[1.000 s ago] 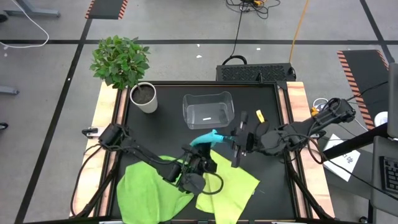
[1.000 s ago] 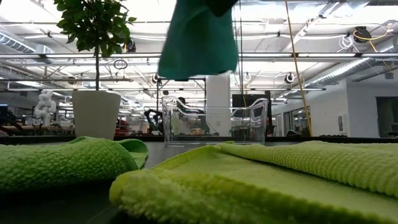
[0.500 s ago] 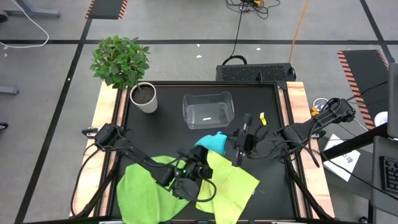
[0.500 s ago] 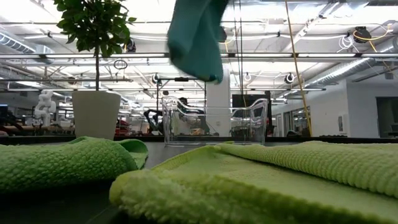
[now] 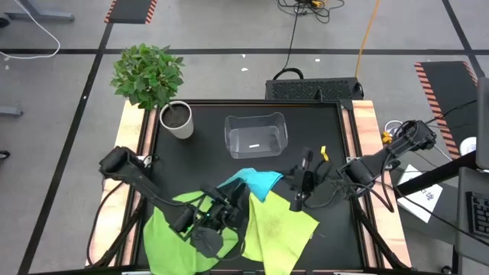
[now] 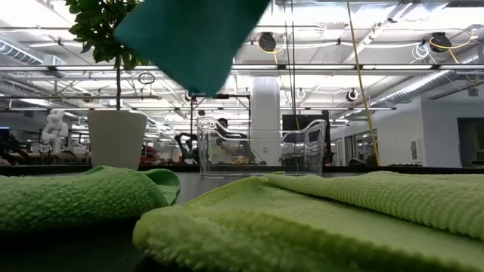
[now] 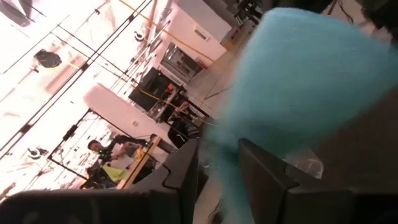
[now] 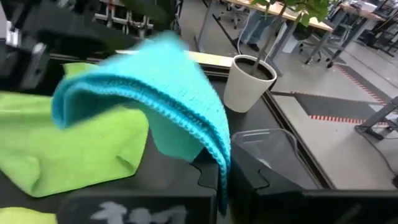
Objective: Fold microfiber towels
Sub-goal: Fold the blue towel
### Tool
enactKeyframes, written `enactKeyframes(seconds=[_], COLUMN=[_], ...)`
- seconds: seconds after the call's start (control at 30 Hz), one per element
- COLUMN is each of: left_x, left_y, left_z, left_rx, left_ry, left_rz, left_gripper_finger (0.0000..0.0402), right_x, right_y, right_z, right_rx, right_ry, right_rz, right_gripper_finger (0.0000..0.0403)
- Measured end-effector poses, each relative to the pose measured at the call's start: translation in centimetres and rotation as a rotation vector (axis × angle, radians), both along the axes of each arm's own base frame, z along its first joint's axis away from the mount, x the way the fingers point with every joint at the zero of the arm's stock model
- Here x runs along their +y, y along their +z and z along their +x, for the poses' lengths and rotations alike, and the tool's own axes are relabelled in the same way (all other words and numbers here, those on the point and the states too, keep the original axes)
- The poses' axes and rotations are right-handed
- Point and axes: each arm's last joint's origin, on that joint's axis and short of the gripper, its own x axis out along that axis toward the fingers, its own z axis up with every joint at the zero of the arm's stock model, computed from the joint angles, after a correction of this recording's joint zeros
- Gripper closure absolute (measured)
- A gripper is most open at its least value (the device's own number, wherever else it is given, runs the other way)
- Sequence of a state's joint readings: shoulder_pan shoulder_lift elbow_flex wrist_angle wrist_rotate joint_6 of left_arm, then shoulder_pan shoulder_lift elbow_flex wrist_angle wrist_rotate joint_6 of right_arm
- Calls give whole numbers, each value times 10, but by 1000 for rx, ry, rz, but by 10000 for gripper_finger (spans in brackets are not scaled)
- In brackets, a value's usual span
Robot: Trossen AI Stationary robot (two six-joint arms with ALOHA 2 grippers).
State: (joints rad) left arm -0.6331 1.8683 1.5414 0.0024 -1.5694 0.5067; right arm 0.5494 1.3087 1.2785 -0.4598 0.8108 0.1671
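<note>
The turquoise towel (image 5: 250, 183) hangs in the air between my two grippers, above the table's middle; in the low view the turquoise towel (image 6: 193, 38) fills the top. My left gripper (image 5: 231, 196) is open near its left end, and my right gripper (image 5: 290, 186) is shut on its right end. The bright green towel (image 5: 172, 229) lies flat at the near left. The pale yellow-green towel (image 5: 281, 225) lies beside it at the near right. My left gripper has the turquoise towel's left end (image 7: 222, 163) loose by its two parted fingers (image 7: 183, 171), which come at it about level. How many layers it has, I cannot tell. The towel is lifted clear of the table. My right gripper pinches the towel's stitched edge (image 8: 221, 163) between its two fingers (image 8: 249, 177), coming from the table's right and slanting slightly down. From the fingers the cloth arches up and away toward the other gripper, slack and clear of the table.
A clear plastic bin (image 5: 256, 136) stands on the black table behind the grippers. A white pot with a small green plant (image 5: 177, 120) stands at the far left. The two green towels cover most of the near half of the table.
My left gripper has gone up and toward the table's near left corner. The towel, a bunched narrow strip a second ago, is now spread wider between the grippers. My right gripper has tipped down a little, still shut on it.
</note>
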Motion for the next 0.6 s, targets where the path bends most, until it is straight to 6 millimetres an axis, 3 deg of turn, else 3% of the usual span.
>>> enactKeyframes(seconds=[0.3, 0.6], left_x=[19, 18], left_y=[-1, -9], left_z=[-13, -10], left_rx=[-39, -54], left_ry=[-95, -182], left_rz=[-146, -297], left_gripper_finger=[284, 284], right_x=[8, -1], right_y=[-23, -13], right_z=[-4, 3], right_rx=[16, 35], right_ry=[5, 63], right_rz=[49, 61], right_gripper_finger=[399, 399])
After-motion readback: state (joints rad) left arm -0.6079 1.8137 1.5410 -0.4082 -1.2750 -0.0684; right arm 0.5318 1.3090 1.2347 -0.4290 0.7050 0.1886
